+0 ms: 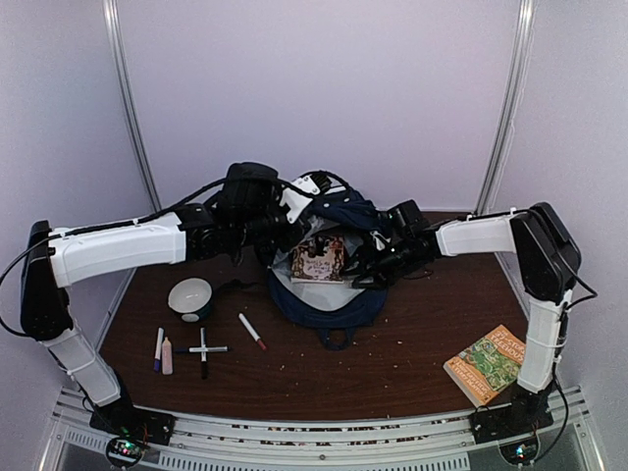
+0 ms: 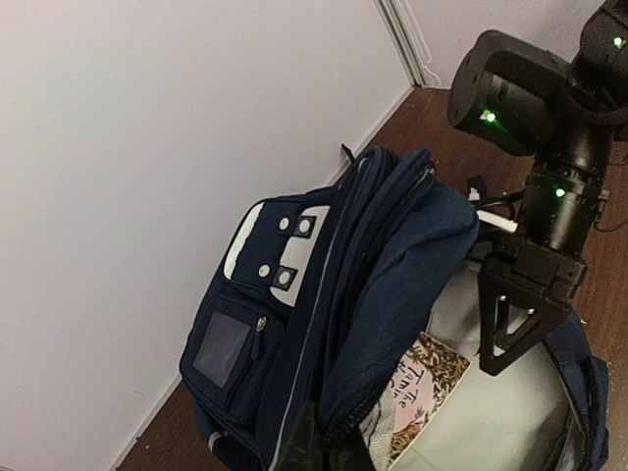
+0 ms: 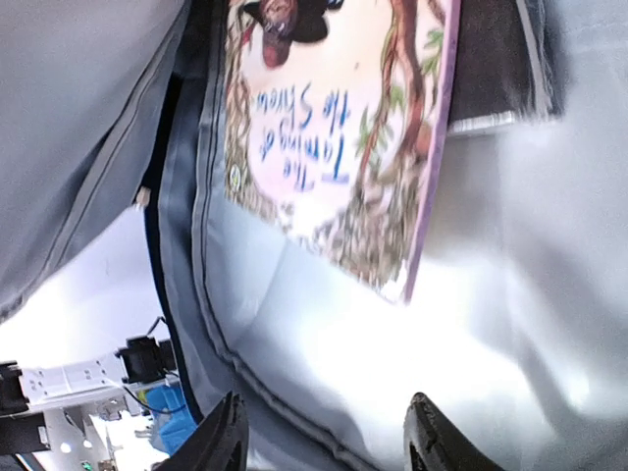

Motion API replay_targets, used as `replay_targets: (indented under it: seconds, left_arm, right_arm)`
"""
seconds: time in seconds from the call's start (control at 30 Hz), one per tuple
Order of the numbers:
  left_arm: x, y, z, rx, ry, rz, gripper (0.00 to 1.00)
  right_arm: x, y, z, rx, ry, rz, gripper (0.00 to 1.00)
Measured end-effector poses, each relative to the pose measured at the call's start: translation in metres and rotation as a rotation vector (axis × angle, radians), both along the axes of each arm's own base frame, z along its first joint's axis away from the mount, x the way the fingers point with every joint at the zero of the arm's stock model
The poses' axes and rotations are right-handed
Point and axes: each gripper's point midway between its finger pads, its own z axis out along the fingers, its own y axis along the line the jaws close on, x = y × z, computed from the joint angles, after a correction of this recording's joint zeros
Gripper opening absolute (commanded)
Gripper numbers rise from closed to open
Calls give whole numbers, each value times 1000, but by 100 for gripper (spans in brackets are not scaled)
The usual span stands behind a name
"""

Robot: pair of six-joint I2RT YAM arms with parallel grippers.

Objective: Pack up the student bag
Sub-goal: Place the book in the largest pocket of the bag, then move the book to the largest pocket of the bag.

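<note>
Right gripper point(image 3: 329, 446): jaws partly apart, holding nothing, inside the backpack point(image 1: 329, 306) over its grey lining, near the book point(image 3: 334, 128).
Left gripper point(image 1: 280, 228): pinched tight on the backpack's upper edge.
Backpack: back of the table point(image 1: 392, 363), centre, mouth open, book inside.
</note>
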Motion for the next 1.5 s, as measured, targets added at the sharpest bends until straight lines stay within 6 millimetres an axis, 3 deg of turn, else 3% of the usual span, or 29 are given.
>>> replay_targets:
  seconds: [0.1,0.17,0.23,0.27,0.5,0.73,0.87,1.17,1.3,1.5]
  left_arm:
    - [-2,0,-2,1,1,-4,0]
    - [-3,0,-1,-1,0,-4,0]
    - [-3,0,0,-4,-2,-4,0]
    - [-3,1,1,-5,-3,-3,0]
    - [-4,1,0,-3,-1,-3,0]
    - [-6,3,2,-14,2,-6,0]
    - [-8,5,6,-18,3,-7,0]
    - [-10,6,4,-13,16,-8,0]
    - [-10,7,4,-12,19,-7,0]
    - [-11,8,2,-7,23,-6,0]
  right_arm:
    - [-18,-7,6,-23,-51,47,40]
    - [-28,-9,8,-45,-115,110,24]
    - [-36,-9,9,-75,-186,184,2]
    - [-42,-8,7,-98,-227,234,0]
    - [-58,-3,10,-265,-607,523,0]
    - [-25,-5,27,-446,-935,647,0]
    - [-17,3,30,-501,-1048,720,0]
    - [-23,29,-5,-554,-1122,923,0]
    - [-30,37,-11,-572,-1151,969,0]
    - [-15,48,-27,-629,-1147,987,0]
